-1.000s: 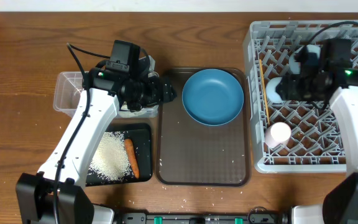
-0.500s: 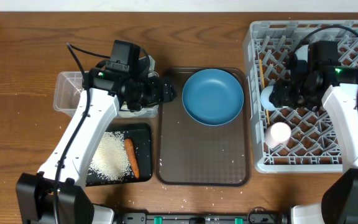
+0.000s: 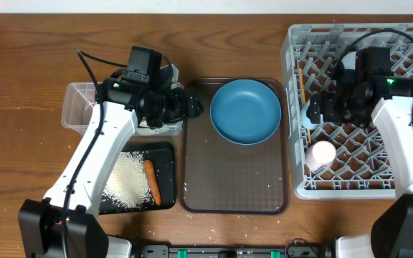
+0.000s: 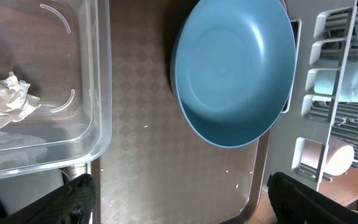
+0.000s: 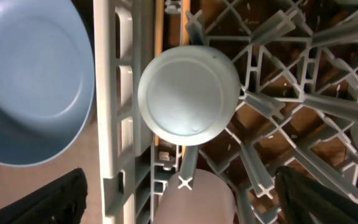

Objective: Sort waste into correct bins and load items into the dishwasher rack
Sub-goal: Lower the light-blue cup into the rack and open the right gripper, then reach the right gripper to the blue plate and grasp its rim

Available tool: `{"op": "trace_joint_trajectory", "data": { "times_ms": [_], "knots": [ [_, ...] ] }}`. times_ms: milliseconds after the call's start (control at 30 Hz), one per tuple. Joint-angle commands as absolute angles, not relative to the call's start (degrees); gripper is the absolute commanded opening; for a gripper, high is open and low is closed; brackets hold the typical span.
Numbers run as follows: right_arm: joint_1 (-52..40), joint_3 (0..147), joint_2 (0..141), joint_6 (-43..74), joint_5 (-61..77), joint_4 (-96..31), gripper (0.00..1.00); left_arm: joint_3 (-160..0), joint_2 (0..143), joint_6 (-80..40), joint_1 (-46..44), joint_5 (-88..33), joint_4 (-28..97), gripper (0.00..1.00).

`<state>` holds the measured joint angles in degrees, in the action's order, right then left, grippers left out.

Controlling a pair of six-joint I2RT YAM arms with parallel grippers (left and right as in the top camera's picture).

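On the table [image 3: 20, 72], the rack [image 3: 292, 43] holds an inverted blue cup [image 5: 188, 93] at its left edge. Left gripper [image 4: 188, 193] and right gripper [image 5: 188, 186] gape, empty.

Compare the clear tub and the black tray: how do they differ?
The clear tub is see-through and deep; the black tray is opaque and shallow. The tub holds a crumpled tissue with green scraps; the tray holds rice and a carrot. Both are rectangular and lie left of the brown tray.
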<state>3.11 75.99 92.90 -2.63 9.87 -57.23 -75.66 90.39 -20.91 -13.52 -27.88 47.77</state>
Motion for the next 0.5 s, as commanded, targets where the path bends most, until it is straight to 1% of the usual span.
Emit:
{"op": "trace_joint_trajectory", "data": {
  "times_ms": [0, 133, 200, 400, 467],
  "knots": [
    [2.0, 75.7, 92.9, -2.2, 11.8, -56.3, 0.91, -75.9, 90.3, -20.4, -13.4, -27.1, 47.7, 0.90],
    [0.0, 76.4, 92.9, -2.2, 15.9, -55.4, 0.86, -75.9, 90.3, -20.4, -12.7, -27.1, 47.7, 0.91],
    [-2.1, 76.8, 92.9, -2.2, 15.9, -54.9, 0.85, -75.9, 90.3, -20.4, -11.7, -27.1, 47.8, 0.91],
    [-11.9, 77.0, 92.9, -1.6, 15.9, -53.3, 0.84, -75.9, 90.3, -20.3, -7.0, -27.1, 49.5, 0.90],
    [-15.6, 77.0, 92.9, 0.4, 14.3, -52.9, 0.84, -75.9, 90.3, -20.3, -5.0, -25.9, 50.2, 0.90]
  ]
}}
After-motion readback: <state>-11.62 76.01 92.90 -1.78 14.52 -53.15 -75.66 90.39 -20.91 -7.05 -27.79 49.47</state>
